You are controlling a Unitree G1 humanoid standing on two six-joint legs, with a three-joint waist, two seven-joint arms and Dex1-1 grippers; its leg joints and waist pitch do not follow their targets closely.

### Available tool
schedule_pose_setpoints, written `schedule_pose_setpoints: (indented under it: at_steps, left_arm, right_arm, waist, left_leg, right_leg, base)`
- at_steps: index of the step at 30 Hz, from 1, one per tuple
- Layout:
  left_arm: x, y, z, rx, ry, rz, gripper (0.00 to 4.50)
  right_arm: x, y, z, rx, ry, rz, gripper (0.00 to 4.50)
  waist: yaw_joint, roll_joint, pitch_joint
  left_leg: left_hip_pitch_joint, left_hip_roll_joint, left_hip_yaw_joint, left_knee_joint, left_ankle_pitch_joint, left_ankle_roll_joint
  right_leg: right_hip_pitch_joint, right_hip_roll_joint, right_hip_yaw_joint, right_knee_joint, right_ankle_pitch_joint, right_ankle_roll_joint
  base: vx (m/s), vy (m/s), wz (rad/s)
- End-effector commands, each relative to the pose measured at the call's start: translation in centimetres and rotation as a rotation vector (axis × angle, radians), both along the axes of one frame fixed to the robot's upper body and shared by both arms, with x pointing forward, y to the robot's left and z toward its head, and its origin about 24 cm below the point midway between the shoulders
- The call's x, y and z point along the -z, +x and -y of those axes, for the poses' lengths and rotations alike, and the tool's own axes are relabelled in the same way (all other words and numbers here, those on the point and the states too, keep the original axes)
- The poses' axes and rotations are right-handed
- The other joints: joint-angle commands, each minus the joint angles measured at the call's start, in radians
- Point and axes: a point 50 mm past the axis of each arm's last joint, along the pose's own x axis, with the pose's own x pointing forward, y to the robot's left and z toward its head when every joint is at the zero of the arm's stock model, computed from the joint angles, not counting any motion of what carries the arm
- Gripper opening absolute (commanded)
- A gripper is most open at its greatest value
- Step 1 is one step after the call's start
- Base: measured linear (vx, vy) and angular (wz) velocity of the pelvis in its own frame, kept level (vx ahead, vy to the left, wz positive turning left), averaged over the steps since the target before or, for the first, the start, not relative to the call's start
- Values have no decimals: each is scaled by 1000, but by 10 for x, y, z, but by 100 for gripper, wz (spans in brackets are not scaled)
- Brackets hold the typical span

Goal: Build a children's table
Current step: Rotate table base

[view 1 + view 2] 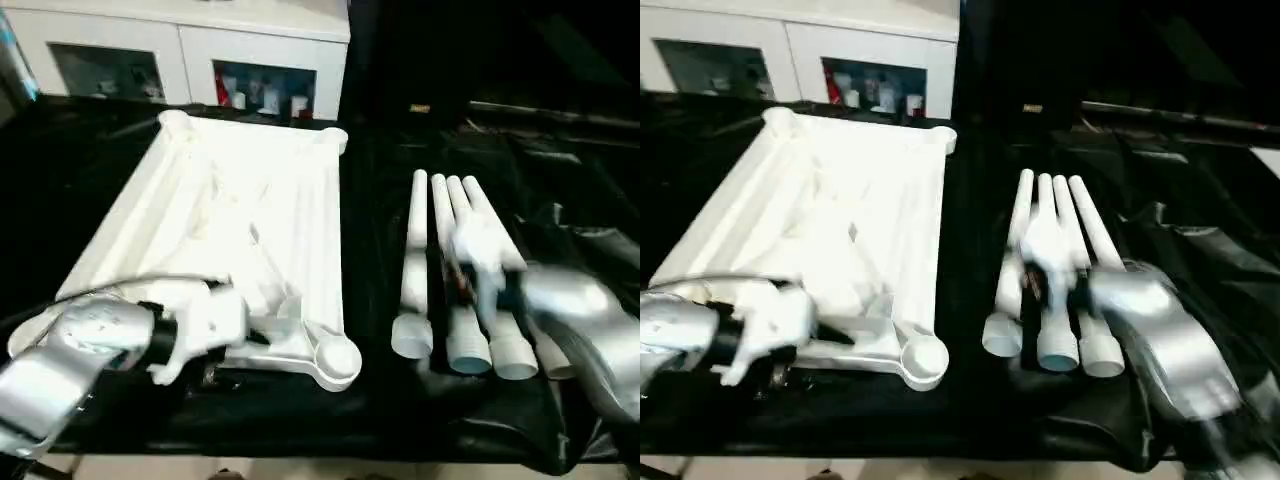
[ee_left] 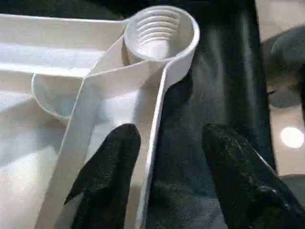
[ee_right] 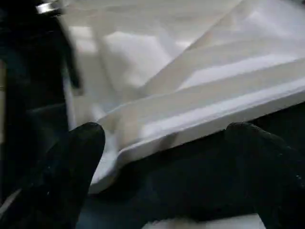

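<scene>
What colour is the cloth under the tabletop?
Black. The cloth covering the work table shows best in the left eye view, beneath the white tabletop and legs.

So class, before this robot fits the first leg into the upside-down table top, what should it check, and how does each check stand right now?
1. Table top lies ribbed side up on the black cloth: ok.
2. Near corner socket faces up, threads showing, nothing inside it: ok.
3. Four legs lie side by side on the cloth beside the top: ok.
4. Left claw straddles the top's rim, one finger inside and one outside, not closed on it: ok.
5. Right claw stands wide open with nothing between the fingers: ok.
6. Right claw lined up on one leg: cannot tell.
</scene>
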Motion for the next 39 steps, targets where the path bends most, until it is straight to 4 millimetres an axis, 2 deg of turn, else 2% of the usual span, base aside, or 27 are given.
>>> schedule_pose_setpoints:
  at_steps: [1, 4, 6, 9, 10, 14, 16, 17, 18, 20, 22, 26, 30, 31, 32, 33, 34, 35, 38, 39]
  left_arm:
    - [-1, 5, 5, 21, -8, 32, 222]
    - [0, 9, 8, 25, -13, 41, 215]
    - [7, 12, 8, 36, 18, 47, 191]
    - [12, 12, 7, 40, 34, 26, 173]
    - [13, 11, 7, 41, 35, 24, 145]
    - [17, 10, 8, 59, 60, 14, 132]
    - [18, 10, 7, 59, 67, 17, 93]
    - [19, 10, 7, 58, 69, 20, 93]
    - [21, 13, 8, 53, 79, 37, 91]
    - [22, 15, 8, 48, 84, 50, 65]
    - [23, 18, 8, 41, 93, 69, 46]
    - [23, 23, 5, -11, 94, 96, 11]
    - [22, 33, -6, -78, 122, 150, 3]
    - [22, 38, -14, -110, 136, 153, 3]
    - [21, 39, -17, -119, 142, 154, 3]
    - [21, 39, -19, -124, 146, 155, 3]
    - [19, 40, -26, -138, 159, 158, 3]
    - [19, 41, -28, -142, 162, 159, 3]
    - [19, 40, -38, -166, 187, 161, 3]
    - [19, 40, -41, -182, 198, 159, 3]
  right_arm:
    - [-2, -5, 0, -21, -23, -9, 450]
    - [0, -9, 2, -32, -33, -38, 450]
    - [4, -15, 4, -62, -69, -59, 450]
    - [5, -18, 4, -79, -80, -69, 450]
    - [5, -18, 4, -80, -81, -70, 450]
    - [4, -16, 4, -82, -99, -66, 450]
    - [4, -15, 4, -81, -103, -63, 450]
    - [4, -15, 4, -82, -104, -62, 450]
    - [4, -14, 3, -87, -108, -61, 450]
    - [3, -14, 2, -91, -108, -60, 450]
    - [3, -13, 1, -95, -107, -60, 450]
    - [4, -10, 1, -80, -104, -46, 450]
    - [3, -7, 0, -67, -94, -39, 450]
    - [3, -6, -2, -65, -93, -36, 450]
    - [4, -5, -2, -65, -93, -35, 450]
    - [4, -5, -2, -66, -93, -35, 450]
    - [4, -5, -3, -67, -92, -34, 450]
    - [4, -4, -3, -67, -92, -34, 450]
    - [4, -3, -3, -68, -90, -31, 450]
    - [4, -2, -4, -68, -91, -29, 450]
  waist:
    - [-1, 20, -56]
    - [-4, 24, -59]
    - [-6, 26, -59]
    - [-8, 29, -62]
    - [-8, 29, -62]
    - [-8, 26, -63]
    - [-8, 27, -61]
    - [-7, 27, -61]
    - [-8, 20, -61]
    - [-7, 25, -61]
    - [-5, 21, -63]
    - [-4, 23, -63]
    - [-8, 19, -63]
    - [-10, 17, -63]
    - [-13, 13, -63]
    - [-15, 16, -63]
    - [-17, 10, -63]
    - [-18, 14, -65]
    - [-20, 12, -65]
    - [-18, 15, -64]
  left_leg:
    - [-1, 37, -4, -80, -158, 2]
    - [-5, 34, -4, -76, -144, 8]
    - [-5, 35, -4, -75, -155, 15]
    - [-5, 36, -5, -75, -149, 18]
    - [-4, 37, -6, -75, -148, 18]
    - [-3, 38, -5, -75, -141, 23]
    - [-4, 38, -5, -75, -142, 24]
    - [-4, 38, -5, -75, -145, 22]
    - [-4, 38, -4, -75, -145, 24]
    - [-4, 37, -4, -75, -146, 24]
    - [-3, 39, -5, -74, -138, 24]
    - [-4, 39, -4, -74, -135, 24]
    - [-8, 35, -5, -74, -132, 24]
    - [-9, 35, -6, -73, -133, 24]
    - [-9, 34, -5, -73, -138, 26]
    - [-9, 33, -5, -72, -137, 25]
    - [-11, 33, -5, -72, -138, 27]
    - [-11, 34, -7, -73, -131, 25]
    - [-8, 36, -6, -72, -126, 28]
    - [-6, 38, -6, -73, -124, 28]
  right_leg:
    - [51, -64, 48, -71, -233, -173]
    - [57, -64, 48, -69, -231, -177]
    - [55, -64, 47, -74, -266, -167]
    - [54, -64, 46, -73, -266, -165]
    - [54, -64, 46, -73, -261, -167]
    - [53, -64, 46, -70, -234, -183]
    - [53, -65, 46, -70, -238, -185]
    - [53, -66, 46, -71, -245, -183]
    - [53, -65, 45, -72, -249, -181]
    - [52, -65, 46, -73, -263, -173]
    - [53, -67, 46, -71, -256, -171]
    - [53, -67, 46, -70, -239, -182]
    - [56, -67, 45, -70, -262, -167]
    - [56, -67, 44, -70, -262, -165]
    - [55, -67, 44, -73, -276, -162]
    - [55, -68, 44, -72, -284, -160]
    - [55, -67, 43, -74, -291, -158]
    - [57, -68, 43, -71, -289, -155]
    - [52, -67, 43, -69, -265, -164]
    - [52, -67, 43, -67, -256, -170]
  base:
    - [0, 0, 0]
    - [0, 0, 0]
    - [0, 0, 0]
    - [0, 0, 0]
    - [0, 0, 0]
    - [0, 0, 0]
    - [0, 0, 0]
    - [0, 0, 0]
    - [0, 0, 0]
    - [0, 0, 0]
    - [0, 0, 0]
    - [0, 0, 0]
    - [0, 0, 0]
    - [0, 0, 0]
    - [0, 0, 0]
    - [0, 0, 0]
    - [0, 0, 0]
    - [0, 0, 0]
    - [0, 0, 0]
    - [0, 0, 0]
